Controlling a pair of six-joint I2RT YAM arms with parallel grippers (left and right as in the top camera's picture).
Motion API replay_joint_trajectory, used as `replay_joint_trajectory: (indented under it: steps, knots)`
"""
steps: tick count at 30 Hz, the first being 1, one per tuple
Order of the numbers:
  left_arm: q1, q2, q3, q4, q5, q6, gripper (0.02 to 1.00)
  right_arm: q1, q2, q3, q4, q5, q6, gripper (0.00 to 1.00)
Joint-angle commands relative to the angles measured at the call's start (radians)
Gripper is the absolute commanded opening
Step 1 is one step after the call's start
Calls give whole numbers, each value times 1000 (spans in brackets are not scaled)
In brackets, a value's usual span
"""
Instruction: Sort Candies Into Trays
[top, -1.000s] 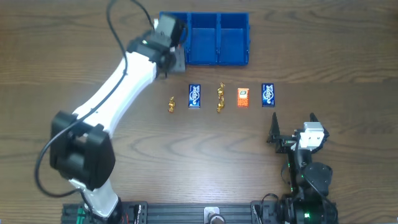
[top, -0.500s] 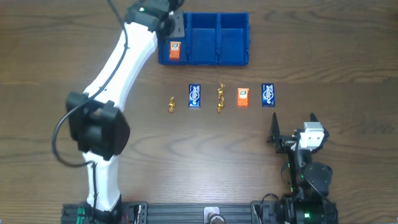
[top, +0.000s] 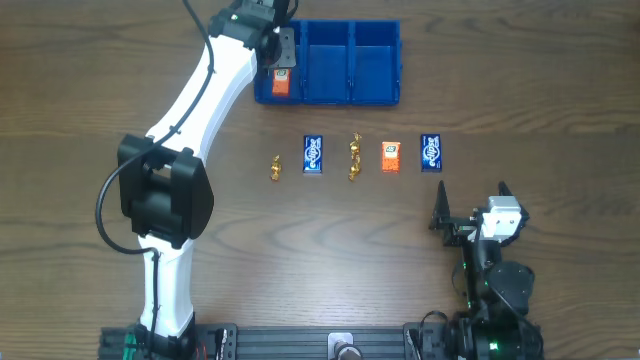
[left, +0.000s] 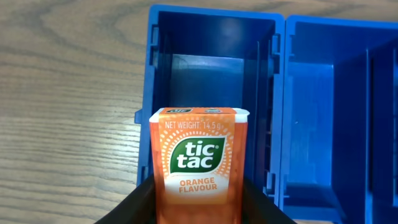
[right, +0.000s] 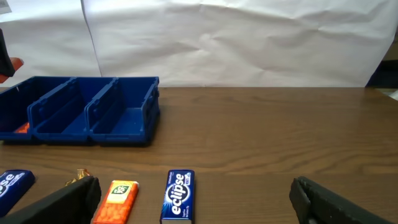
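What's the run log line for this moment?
left jaws: shut on orange plastic mint box | box: over blue plastic tray, leftmost compartment | right jaws: open | candy row: unsorted

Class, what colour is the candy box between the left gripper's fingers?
The candy box is orange; the left wrist view shows it best.

Left tool (left: 199, 210), arm outstretched, grips orange box (left: 199, 155); right tool (right: 193, 200), arm folded, gapes.

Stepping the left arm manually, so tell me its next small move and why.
Probably open the left gripper: it holds the orange mint box over the leftmost compartment of the blue tray, so releasing should drop it in.
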Motion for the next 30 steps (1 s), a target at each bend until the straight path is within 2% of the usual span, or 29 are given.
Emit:
replay_joint_trajectory:
  steps: [1, 2, 4, 5, 11, 18, 24, 30]
  knots:
    - [6, 11, 17, 8, 11, 10, 673, -4, -7, -2, -6, 5, -15, 998]
    - [6, 11, 17, 10, 11, 10, 796, -4, -7, -2, -6, 5, -15, 998]
    - [6, 11, 17, 13, 11, 10, 879, -4, -7, -2, -5, 5, -15, 998]
    - [6, 11, 17, 12, 13, 9, 890, -4, -7, -2, -5, 5, -15, 998]
    - [-43, -20, 33, 14, 40, -28, 879, -4, -7, -2, -6, 5, -15, 996]
    - [-285, -34, 119, -19, -32, -221, 818, -4, -7, -2, -6, 5, -15, 998]
    - [-521, -6, 118, -110, -163, -416, 807, -4, -7, -2, -6, 5, -15, 998]
    - [-583, 79, 118, -149, -143, -532, 794, -4, -7, -2, -6, 5, -15, 998]
